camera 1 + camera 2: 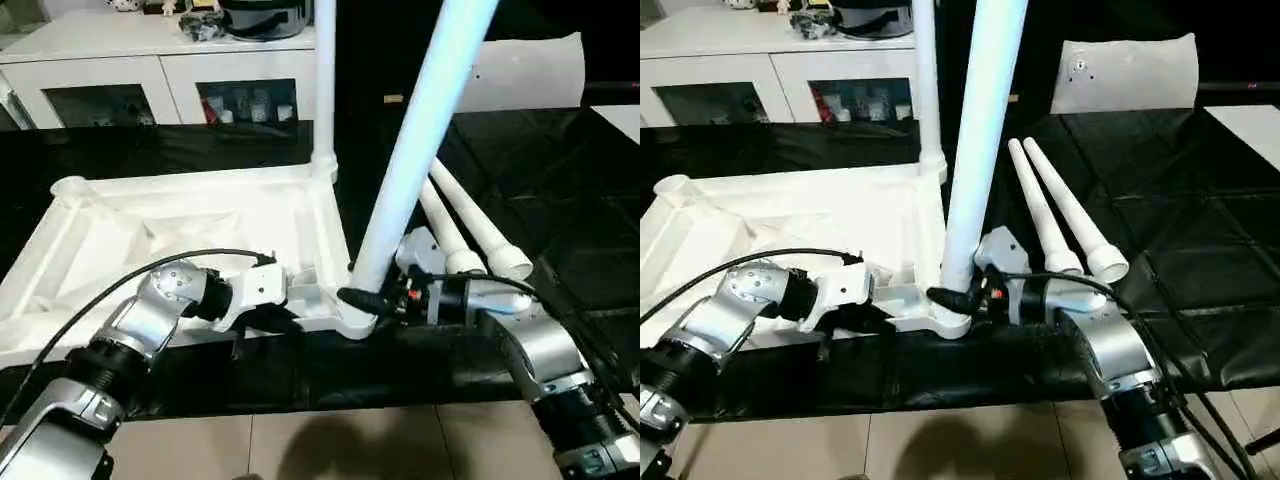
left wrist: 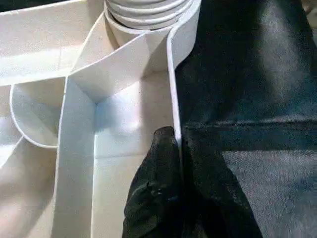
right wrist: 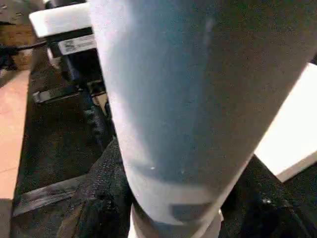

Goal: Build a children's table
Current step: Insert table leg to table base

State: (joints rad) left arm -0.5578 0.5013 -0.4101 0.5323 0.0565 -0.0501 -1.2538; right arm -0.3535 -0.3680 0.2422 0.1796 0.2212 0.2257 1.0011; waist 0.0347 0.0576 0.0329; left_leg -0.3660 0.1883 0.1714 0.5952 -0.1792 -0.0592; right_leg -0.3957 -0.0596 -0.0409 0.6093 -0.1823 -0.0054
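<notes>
White tabletop (image 1: 200, 235) lies underside-up on black surface (image 1: 560, 180); right gripper (image 1: 372, 298) jaws clamped on leg (image 1: 420, 130) at near corner socket, 2 spare legs (image 1: 1065, 225) beside. L wrist view: left gripper (image 2: 176, 163) jaws pinched on tabletop rim. R wrist view: leg between black fingers (image 3: 99, 198).

A robot test room set up like a lab or workshop.

The work surface is a table draped in black quilted cloth (image 1: 560, 190), standing on a beige tiled floor (image 1: 330, 445). At about eleven o'clock, against the far wall, stands a white cabinet (image 1: 160, 75) with dark glass doors showing small bottles inside and cluttered objects on top. At about one o'clock a flat white sheet (image 1: 1125, 70) leans upright at the table's far edge.
</notes>
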